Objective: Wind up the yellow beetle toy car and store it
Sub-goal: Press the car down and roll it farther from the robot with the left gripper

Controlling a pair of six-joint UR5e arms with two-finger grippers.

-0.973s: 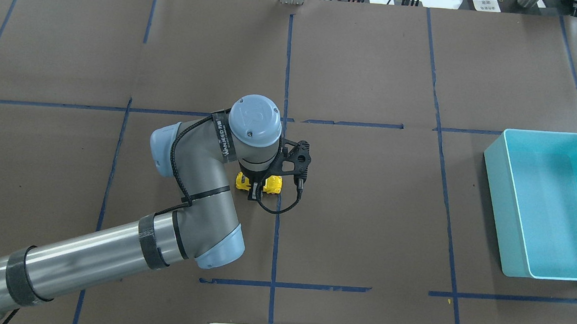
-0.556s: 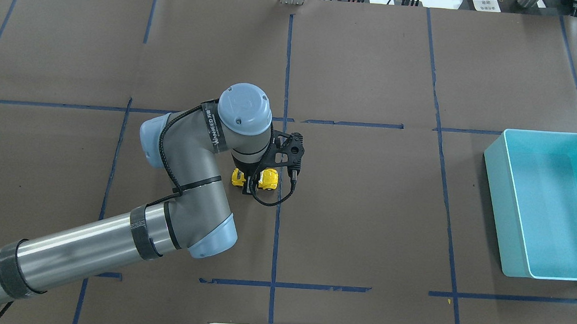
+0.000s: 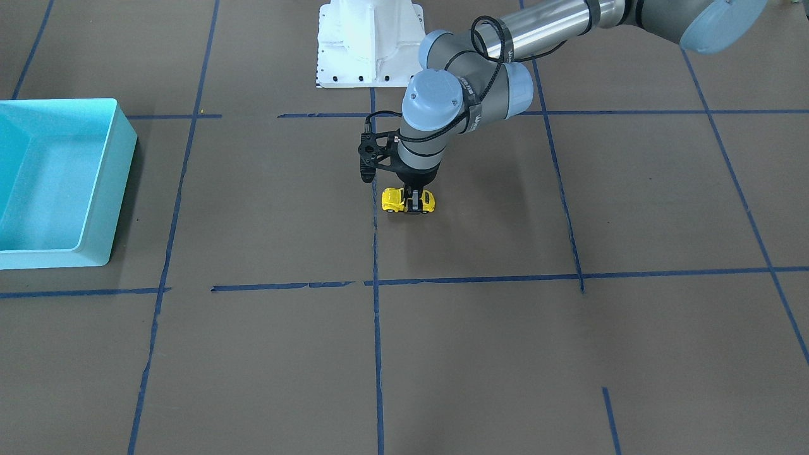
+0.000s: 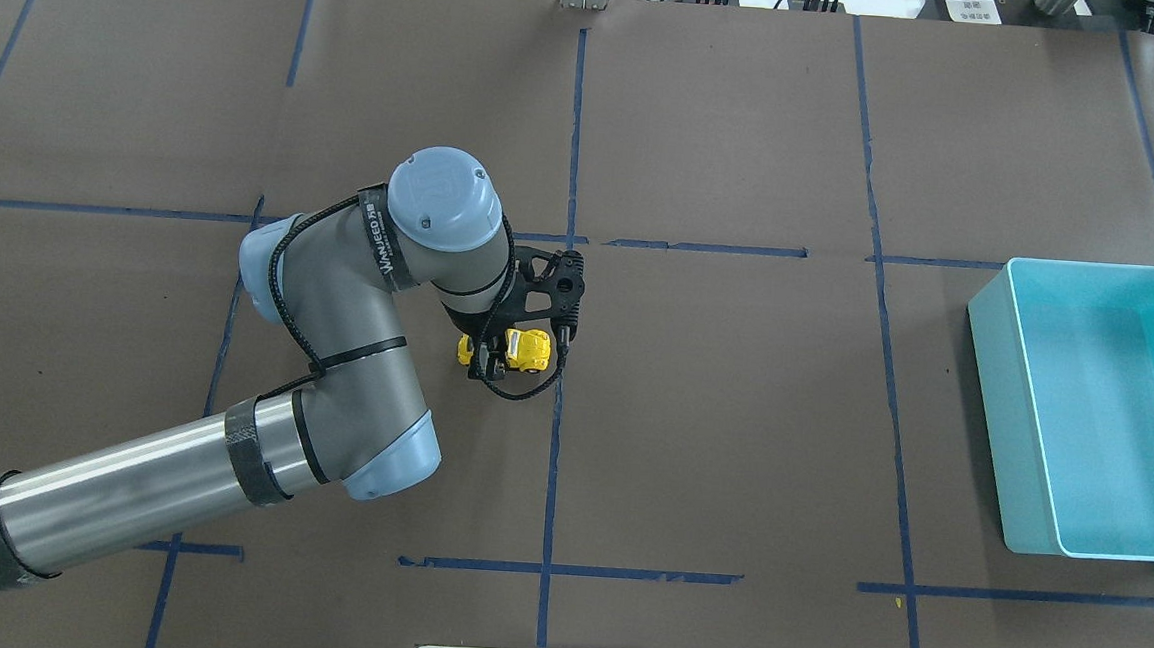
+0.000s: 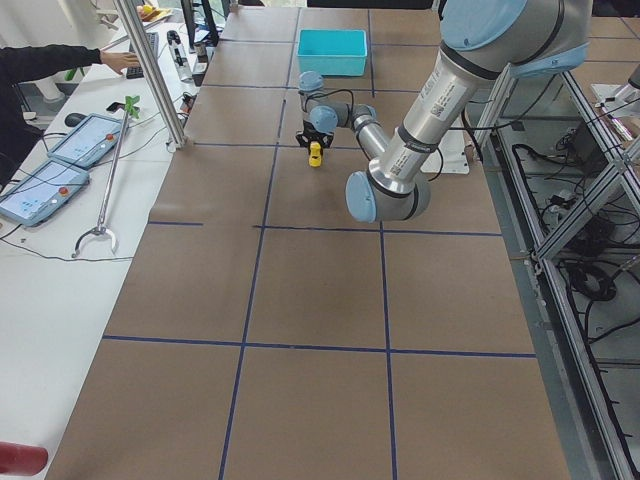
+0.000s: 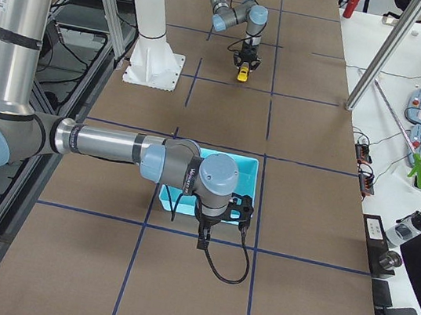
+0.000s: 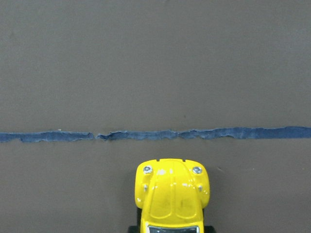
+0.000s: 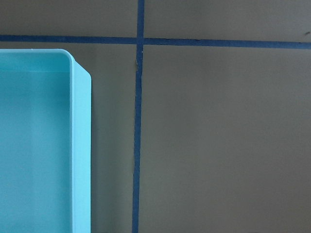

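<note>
The yellow beetle toy car (image 4: 527, 349) stands on its wheels on the brown tabletop (image 4: 731, 424), near the middle, just beside the central blue tape line (image 4: 553, 463) on the robot's left side of it. Its long axis lies across the table. In the left wrist view one rounded end of the car (image 7: 171, 194) points toward a torn tape line (image 7: 155, 135) that crosses a little ahead of it.

The left gripper (image 4: 491, 357) comes straight down over the middle of the car, one black finger on each long side, clamped on the car's body (image 3: 395, 200).

Brown paper spreads wide around the car on every side. The turquoise bin (image 4: 986, 349) stands well apart, on the robot's right, with its open side up.

The left arm enters low from the robot's left, its silver forearm is long and slanted, the elbow is bent sharply, and the wrist is turned down.

The right arm is stretched level over the bin's corner in the exterior right view. The right gripper (image 6: 202, 239) hangs beside the bin's rim (image 8: 80, 145); whether it is apart or together I cannot tell.
</note>
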